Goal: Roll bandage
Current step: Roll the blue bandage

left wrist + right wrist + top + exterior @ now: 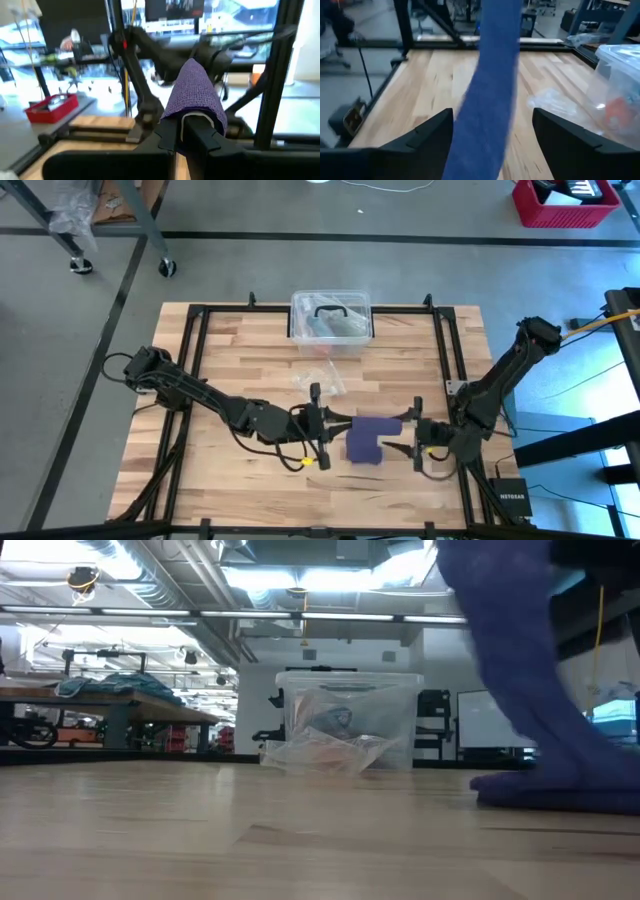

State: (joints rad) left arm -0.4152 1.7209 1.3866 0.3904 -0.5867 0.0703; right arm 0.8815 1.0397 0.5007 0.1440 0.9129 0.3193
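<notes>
Navy-purple fabric covers only a small part of the table: the bandage [366, 440] lies between the two grippers, close to the front edge of the wooden table [250, 350]. The left gripper [322, 430] sits just at the bandage's left side, its fingers [200, 132] pressed together on one end of the strip, which drapes up and over the fingertips like a hood in the left wrist view [194, 92]. The right gripper [413, 432] is just at the bandage's right side with its jaws spread wide; its fingers [432, 131] stand apart on either side of the strip [490, 95], which hangs down through the gap. Whether the fabric touches either finger cannot be told.

From table height the bandage [540, 700] drops from above at the right and piles in a low heap on the wood.

Farther back, near the middle of the table, lies a crinkled clear plastic wrapper [318, 378]. Behind it, at the table's far edge, stands a clear plastic box [331, 318] with a black handle on its lid. Beyond the table, on the grey floor, a red crate [565, 202] sits off to the far right.
</notes>
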